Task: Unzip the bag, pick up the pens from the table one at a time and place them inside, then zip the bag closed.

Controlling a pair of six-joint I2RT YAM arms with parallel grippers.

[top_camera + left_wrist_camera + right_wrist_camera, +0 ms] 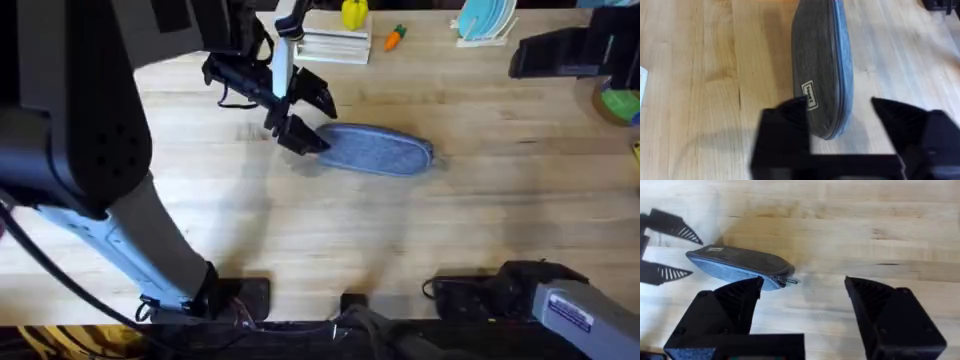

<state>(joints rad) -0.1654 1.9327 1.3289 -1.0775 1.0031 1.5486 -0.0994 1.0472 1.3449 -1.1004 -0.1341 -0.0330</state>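
Two grippers in play, both empty with jaws spread wide. Left gripper (300, 135) sits at the left end of the bag (375, 150), jaws straddling that end but not closed on it; in the left wrist view the bag (820, 65) end lies between the fingers (782, 135), nearer to one of them. Right gripper (802, 310) hangs well back toward the far right corner of the tabletop (300, 240), looking at the bag's other end. Bag lies flat mid-tabletop, slightly toward the far edge, long axis running left-right. Zipper looks fully shut, with the pull (790, 281) at the right-hand end, facing the right arm. Judgement: step in hand is letting go of the shut bag and backing the left gripper away. To do it well, keep the left gripper's jaws open and clear of the fabric while drawing it back, so the bag isn't dragged along. No pens picked out from here. Writing: small light label (810, 95) sewn near the bag's left end, dark lettering, too blurred to read. White sticker (570, 312) on the right arm's link, print too small to read.
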